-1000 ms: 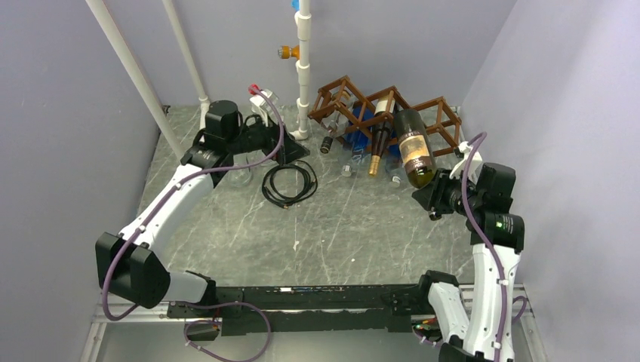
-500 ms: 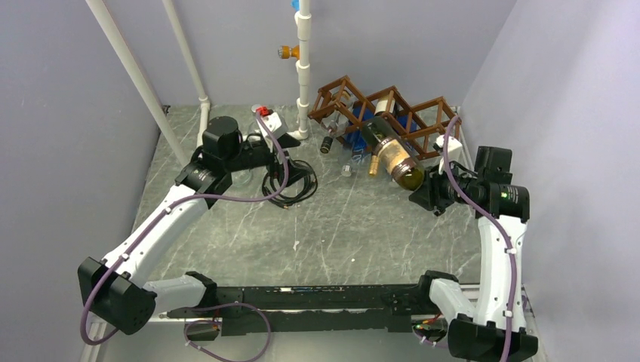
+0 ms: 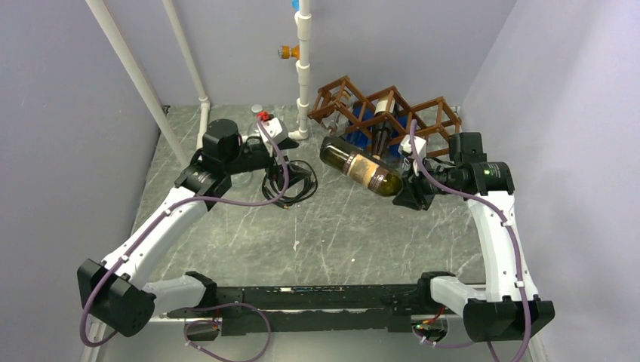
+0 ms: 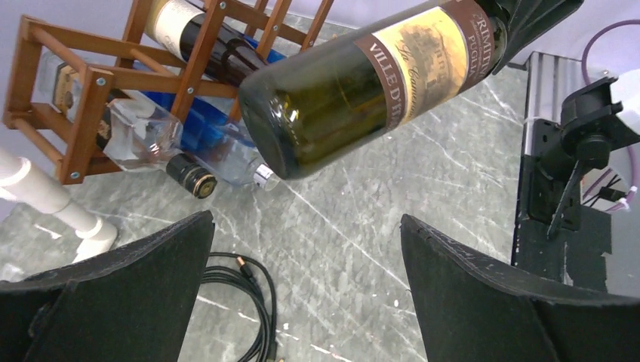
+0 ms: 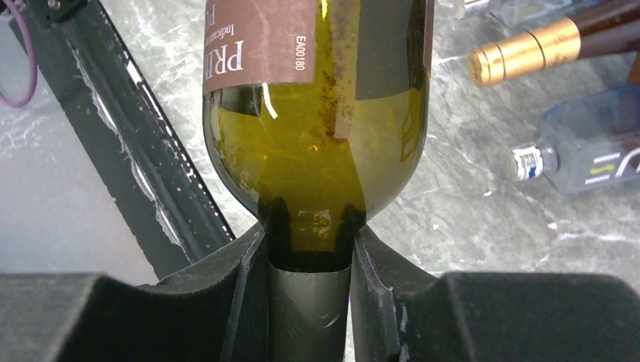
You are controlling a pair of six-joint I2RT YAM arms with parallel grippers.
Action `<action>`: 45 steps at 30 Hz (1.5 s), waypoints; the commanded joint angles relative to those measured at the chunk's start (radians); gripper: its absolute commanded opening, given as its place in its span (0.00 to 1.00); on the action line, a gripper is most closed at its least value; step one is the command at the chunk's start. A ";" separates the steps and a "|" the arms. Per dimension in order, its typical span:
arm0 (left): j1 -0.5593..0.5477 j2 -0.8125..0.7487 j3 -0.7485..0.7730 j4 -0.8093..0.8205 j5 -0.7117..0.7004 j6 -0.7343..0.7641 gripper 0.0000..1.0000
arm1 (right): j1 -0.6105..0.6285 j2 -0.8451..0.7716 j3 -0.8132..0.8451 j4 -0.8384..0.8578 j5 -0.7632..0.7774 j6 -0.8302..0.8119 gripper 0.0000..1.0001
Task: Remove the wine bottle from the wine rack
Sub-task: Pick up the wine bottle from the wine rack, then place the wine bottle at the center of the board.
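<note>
Wine bottle (image 3: 361, 164) swung left off wine rack (image 4: 87, 121); right tool (image 5: 309, 253) clamped.

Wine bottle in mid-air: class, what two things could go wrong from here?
The right pincer grips the wine bottle only by its neck, body sticking out sideways above the table: it might slip or droop. Its base hangs near the wine rack and the open left pincer: a swing could knock either.
</note>
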 commanded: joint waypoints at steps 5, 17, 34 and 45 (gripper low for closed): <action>-0.015 -0.183 -0.124 -0.003 0.018 0.144 0.99 | 0.061 0.028 0.016 0.061 -0.073 -0.177 0.00; -0.141 -0.404 -0.277 0.025 -0.100 0.108 0.99 | 0.181 0.135 0.014 -0.047 -0.086 -0.354 0.00; -0.610 -0.284 -0.225 -0.087 -0.623 0.271 0.99 | 0.181 0.121 -0.161 -0.004 -0.203 -0.441 0.00; -0.653 -0.132 -0.106 -0.162 -0.665 0.377 0.99 | 0.186 0.144 -0.160 -0.029 -0.197 -0.458 0.00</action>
